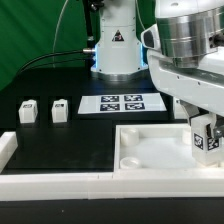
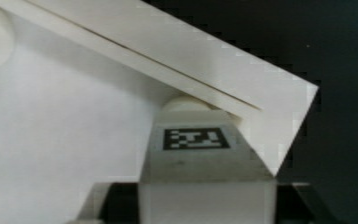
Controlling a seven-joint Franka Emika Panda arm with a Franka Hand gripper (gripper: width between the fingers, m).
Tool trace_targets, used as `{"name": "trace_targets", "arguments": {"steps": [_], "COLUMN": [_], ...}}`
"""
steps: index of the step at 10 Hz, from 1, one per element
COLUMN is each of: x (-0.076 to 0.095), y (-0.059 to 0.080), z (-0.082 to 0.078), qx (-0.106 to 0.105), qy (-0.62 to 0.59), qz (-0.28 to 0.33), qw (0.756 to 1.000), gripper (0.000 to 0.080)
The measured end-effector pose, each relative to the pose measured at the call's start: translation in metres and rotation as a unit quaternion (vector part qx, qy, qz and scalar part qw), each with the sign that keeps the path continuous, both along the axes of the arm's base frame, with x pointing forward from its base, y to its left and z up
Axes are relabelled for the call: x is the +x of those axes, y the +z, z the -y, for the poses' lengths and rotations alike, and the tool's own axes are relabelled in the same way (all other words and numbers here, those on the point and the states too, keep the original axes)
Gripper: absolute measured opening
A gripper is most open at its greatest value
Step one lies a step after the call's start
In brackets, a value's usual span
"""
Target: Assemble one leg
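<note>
**A:** Where is the leg right now?

**B:** The small white plastic square-section leg (image 1: 207,140), black-and-white tag facing out, is clamped upright between the fingers of the silver two-finger gripper (image 1: 202,122). It hangs over the corner of the large white square tray-like part (image 1: 150,150) at the exterior view's right.

**A:** Why hold it there?

**B:** My guess is that it is being lined up with the round corner socket (image 2: 197,100). In the wrist view the leg's far end sits right at that socket, inside the tray's raised rim. Upright would let it go straight in, but I can't tell whether it is seated yet.

**A:** And the surface and room around it?

**B:** It is a matte black table (image 1: 60,140) with a low white fence (image 1: 60,180) along its front edge. A spare white post (image 1: 27,110) and a second post (image 1: 60,110) stand well apart from the tray, on the exterior view's left. The marker board (image 1: 122,103) lies flat near the arm's base (image 1: 113,45), and a green curtain (image 1: 30,30) hangs behind.
</note>
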State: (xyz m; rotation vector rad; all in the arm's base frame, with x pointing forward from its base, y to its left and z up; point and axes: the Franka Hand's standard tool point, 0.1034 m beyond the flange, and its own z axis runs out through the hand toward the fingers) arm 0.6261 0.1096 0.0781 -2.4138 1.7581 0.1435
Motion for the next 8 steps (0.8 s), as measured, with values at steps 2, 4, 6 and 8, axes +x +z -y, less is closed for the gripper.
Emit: {"name": "trace_targets", "arguments": {"steps": [2, 4, 6, 8], "x": [-0.0001, -0.0001, -0.0001, 0.0001], "y": [0.0000, 0.0000, 0.0001, 0.0012], "z": [-0.0011, -0.0012, -0.0017, -0.0027], "qx": [0.001, 0.000, 0.000, -0.006], "qy": [0.002, 0.032, 0.047, 0.205], "qz": [0.000, 0.006, 0.009, 0.035], "qw": [1.000, 0.999, 0.999, 0.978], "gripper": [0.0398, 0.0614, 0.0643, 0.0648]}}
